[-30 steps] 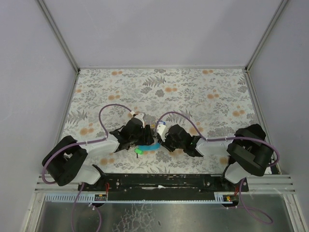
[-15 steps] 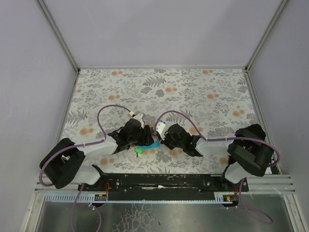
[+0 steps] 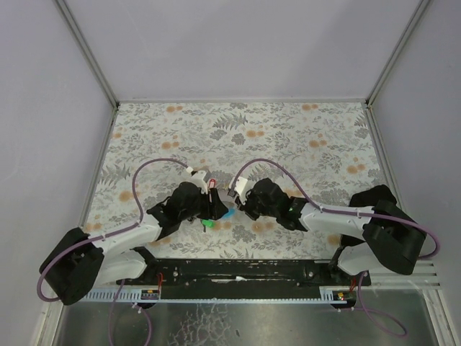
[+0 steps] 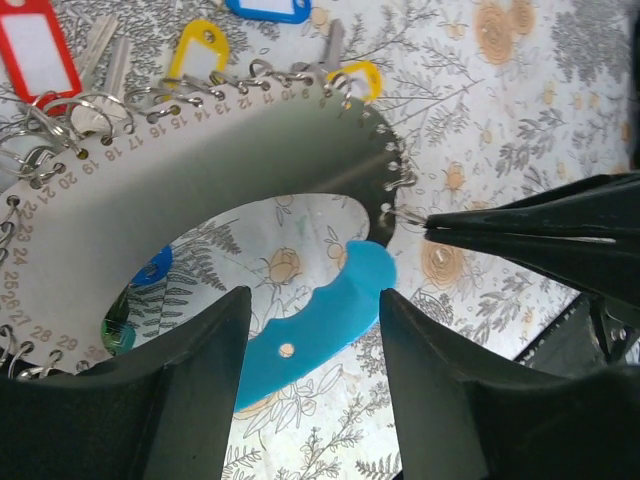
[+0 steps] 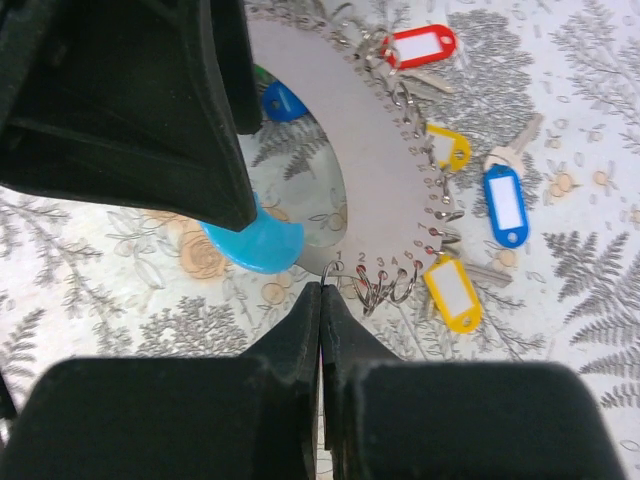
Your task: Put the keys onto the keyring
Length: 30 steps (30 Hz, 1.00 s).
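Observation:
The keyring is a grey curved plate (image 4: 200, 170) with numbered holes and a light-blue strap (image 4: 320, 320). Small wire rings along its edge carry keys with red (image 4: 35, 50), yellow (image 4: 200, 50) and blue (image 5: 505, 205) tags. My left gripper (image 4: 312, 300) is open, its fingers either side of the blue strap, just above it. My right gripper (image 5: 321, 290) is shut on the small wire ring (image 5: 333, 270) at hole 1, at the plate's end beside the strap (image 5: 255, 245). In the top view both grippers, left (image 3: 209, 205) and right (image 3: 234, 204), meet over the bunch near the front middle.
The floral tablecloth (image 3: 288, 137) runs to grey walls at the back and sides. A green-capped key (image 3: 207, 224) lies just in front of the left gripper. A blue cap (image 5: 283, 103) shows through the plate's opening. Purple cables (image 3: 155, 167) loop over both arms.
Both arms have stretched out, the left elbow swinging down and to the left. The grippers have risen over the bunch, and the blue strap is now mostly covered in the top view.

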Each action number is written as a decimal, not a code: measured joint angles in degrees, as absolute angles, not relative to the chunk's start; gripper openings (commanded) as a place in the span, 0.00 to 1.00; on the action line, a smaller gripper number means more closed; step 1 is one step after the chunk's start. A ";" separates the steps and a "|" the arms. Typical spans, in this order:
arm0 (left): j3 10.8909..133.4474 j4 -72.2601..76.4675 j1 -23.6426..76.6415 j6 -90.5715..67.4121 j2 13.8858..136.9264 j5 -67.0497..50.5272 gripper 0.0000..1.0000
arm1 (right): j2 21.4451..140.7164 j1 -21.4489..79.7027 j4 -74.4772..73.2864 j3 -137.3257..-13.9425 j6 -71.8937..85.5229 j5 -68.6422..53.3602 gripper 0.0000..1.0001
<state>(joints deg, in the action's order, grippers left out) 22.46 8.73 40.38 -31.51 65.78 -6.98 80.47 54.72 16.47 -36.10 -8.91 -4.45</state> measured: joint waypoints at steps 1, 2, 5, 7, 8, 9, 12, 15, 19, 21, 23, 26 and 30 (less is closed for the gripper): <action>22.09 9.02 40.38 -31.22 65.06 -7.33 0.54 | 80.40 54.72 15.53 -36.53 -8.58 -5.30 0.00; 21.67 9.30 40.38 -30.98 64.12 -7.70 0.54 | 80.40 54.72 14.98 -36.77 -8.34 -5.80 0.00; 20.14 10.92 40.38 -30.20 61.39 -8.71 0.55 | 80.51 54.72 13.65 -37.01 -7.29 -7.42 0.00; 18.85 12.80 40.38 -29.82 60.10 -9.28 0.55 | 80.88 54.70 13.56 -36.88 -6.11 -8.10 0.00; 18.35 13.52 40.38 -29.71 59.83 -9.52 0.55 | 80.95 54.63 13.63 -36.75 -5.58 -8.36 0.00; 17.93 14.15 40.38 -29.69 59.81 -9.89 0.55 | 80.97 54.41 14.13 -36.32 -4.78 -8.82 0.00; 17.61 15.16 40.38 -29.58 61.34 -10.46 0.55 | 80.97 52.93 17.10 -33.76 -1.65 -10.83 0.00; 17.65 16.23 40.38 -29.50 64.18 -10.74 0.55 | 80.97 49.30 20.93 -29.89 3.05 -14.22 0.00; 17.78 16.86 40.38 -29.47 68.40 -10.74 0.55 | 82.11 44.91 24.49 -27.09 8.45 -17.37 0.00; 18.20 17.02 40.38 -29.45 70.59 -10.72 0.55 | 82.85 44.23 25.54 -26.89 10.48 -18.28 0.00; 18.74 17.12 40.38 -29.47 72.58 -10.70 0.55 | 83.15 44.03 26.52 -26.65 12.10 -19.00 0.02; 19.75 17.52 40.38 -29.45 74.54 -10.68 0.55 | 83.13 43.66 27.53 -25.91 14.15 -18.90 0.05; 19.99 18.24 40.38 -29.47 75.31 -10.66 0.55 | 82.00 43.42 26.33 -25.58 15.00 -16.86 0.09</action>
<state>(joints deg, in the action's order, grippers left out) 19.99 18.24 40.38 -29.47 75.31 -10.66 82.00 43.42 26.33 -25.58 15.00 -16.86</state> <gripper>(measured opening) 0.549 0.068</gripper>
